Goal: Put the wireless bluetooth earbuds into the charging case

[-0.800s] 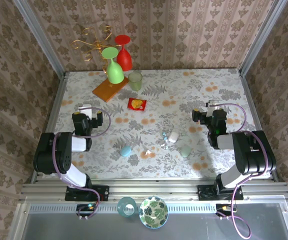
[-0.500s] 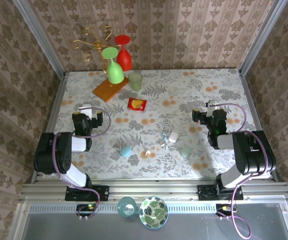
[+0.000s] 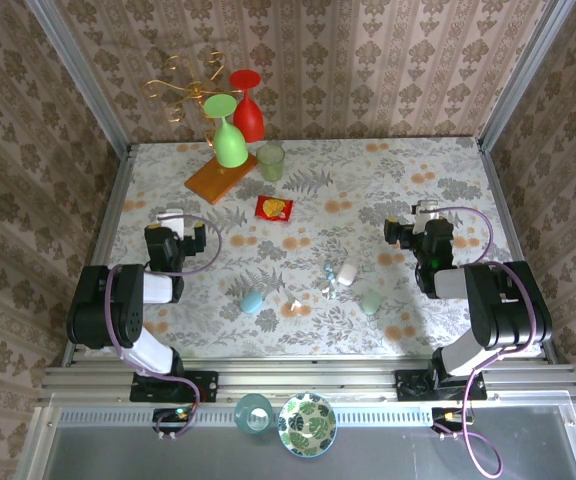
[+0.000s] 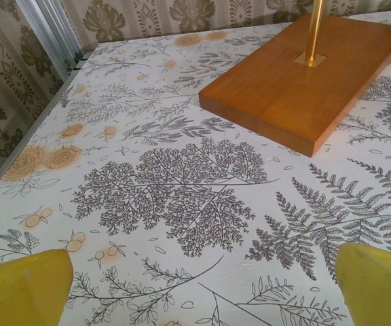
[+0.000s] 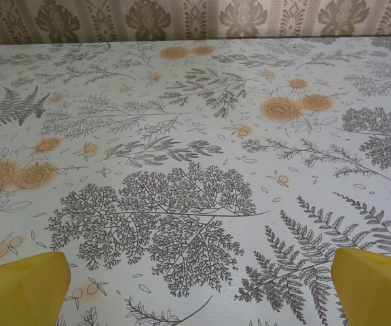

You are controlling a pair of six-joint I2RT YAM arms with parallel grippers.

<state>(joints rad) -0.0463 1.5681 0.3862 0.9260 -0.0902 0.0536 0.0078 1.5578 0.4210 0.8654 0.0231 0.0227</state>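
Note:
The light blue oval charging case (image 3: pixel 252 302) lies shut on the floral tablecloth, front centre-left. Two tiny pale blue earbuds (image 3: pixel 329 271) (image 3: pixel 325 290) lie near the table's middle, too small to make out in detail. My left gripper (image 3: pixel 173 216) rests at the left side, well away from the case. In the left wrist view it (image 4: pixel 195 299) is open, with yellow fingertips (image 4: pixel 22 285) at the frame's corners and bare cloth between them. My right gripper (image 3: pixel 426 210) rests at the right and is open too (image 5: pixel 195 295), with nothing between its fingers.
A small white block (image 3: pixel 347 273), a pale green oval (image 3: pixel 370 302) and a tiny white piece (image 3: pixel 294 307) lie near the earbuds. At the back stand a wooden base (image 4: pixel 311 75) with a gold rack, green and red glasses (image 3: pixel 232 145), a yellowish cup (image 3: pixel 271 161) and a red packet (image 3: pixel 274 207).

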